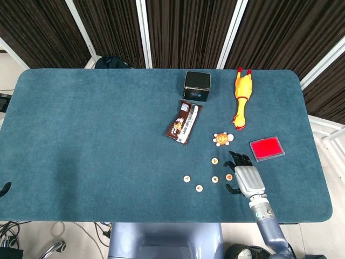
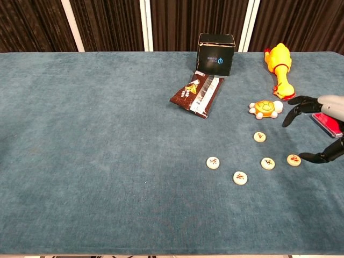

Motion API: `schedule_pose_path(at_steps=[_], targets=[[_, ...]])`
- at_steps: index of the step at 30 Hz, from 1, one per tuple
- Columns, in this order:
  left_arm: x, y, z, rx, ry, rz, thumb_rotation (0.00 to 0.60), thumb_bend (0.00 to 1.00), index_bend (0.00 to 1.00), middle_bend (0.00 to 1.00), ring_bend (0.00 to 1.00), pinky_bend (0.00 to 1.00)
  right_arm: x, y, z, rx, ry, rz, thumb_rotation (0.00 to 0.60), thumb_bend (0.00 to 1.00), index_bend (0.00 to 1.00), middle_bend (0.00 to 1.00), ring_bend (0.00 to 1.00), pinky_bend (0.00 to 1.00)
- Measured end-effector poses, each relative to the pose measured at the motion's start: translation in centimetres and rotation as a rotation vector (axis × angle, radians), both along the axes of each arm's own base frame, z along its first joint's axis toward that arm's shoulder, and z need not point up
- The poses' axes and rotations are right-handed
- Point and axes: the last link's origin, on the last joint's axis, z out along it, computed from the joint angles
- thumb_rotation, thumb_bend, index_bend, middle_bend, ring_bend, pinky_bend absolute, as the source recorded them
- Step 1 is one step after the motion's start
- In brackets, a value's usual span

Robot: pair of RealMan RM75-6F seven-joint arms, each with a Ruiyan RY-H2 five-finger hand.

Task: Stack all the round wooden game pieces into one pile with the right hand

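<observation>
Several round wooden pieces lie flat and apart on the blue table point(image 1: 97, 135): one piece point(image 1: 214, 161) furthest back, a left piece point(image 1: 186, 178), a front piece point(image 1: 199, 188), a middle piece point(image 1: 215, 179) and the rightmost piece point(image 1: 229, 177). None is stacked. My right hand point(image 1: 245, 175) is beside the rightmost piece point(image 2: 293, 159), just to its right, holding nothing. Its fingers point(image 2: 295, 106) are spread and its thumb point(image 2: 317, 156) points at that piece. Only a dark tip of the left hand point(image 1: 5, 188) shows at the table's left edge.
Behind the pieces sit a small turtle toy point(image 1: 222, 138), a brown snack packet point(image 1: 184, 122), a black box point(image 1: 197, 86) and a yellow rubber chicken point(image 1: 242, 100). A red pad point(image 1: 266, 148) lies right of the hand, near the table's right edge.
</observation>
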Motion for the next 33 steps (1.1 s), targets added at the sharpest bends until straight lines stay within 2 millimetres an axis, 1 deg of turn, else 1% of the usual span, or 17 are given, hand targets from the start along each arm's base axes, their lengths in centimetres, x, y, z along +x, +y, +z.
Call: schedule_pose_path(at_steps=[6,12,16,22,33], targets=[[0.0,0.0,-0.1,-0.005,0.003,0.001,0.6,0.19,0.1,0.0,0.0,0.06,-0.9,0.4,-0.8,0.015,0.019,-0.031,0.6,0.34,0.35,0.0,0.0,0.0],[-0.1,0.0,0.0,-0.001,0.005,0.004,0.6,0.19,0.1,0.0,0.0,0.06,-1.7,0.2,-2.0,0.011,0.027,-0.043,0.6,0.34,0.39,0.0,0.0,0.0],[-0.1,0.0,0.0,-0.003,0.007,0.006,0.6,0.19,0.1,0.0,0.0,0.06,-2.1,-0.1,-2.9,0.0,0.028,-0.046,0.6,0.34,0.41,0.0,0.0,0.0],[-0.2,0.1,0.1,0.0,0.006,0.009,0.6,0.19,0.1,0.0,0.0,0.06,-2.5,-0.9,-3.7,-0.018,0.035,-0.053,0.6,0.34,0.43,0.0,0.0,0.0],[-0.3,0.1,0.1,-0.002,0.011,0.01,0.6,0.19,0.1,0.0,0.0,0.05,-3.0,-1.9,-4.2,-0.025,0.052,-0.071,0.6,0.34,0.46,0.0,0.0,0.0]])
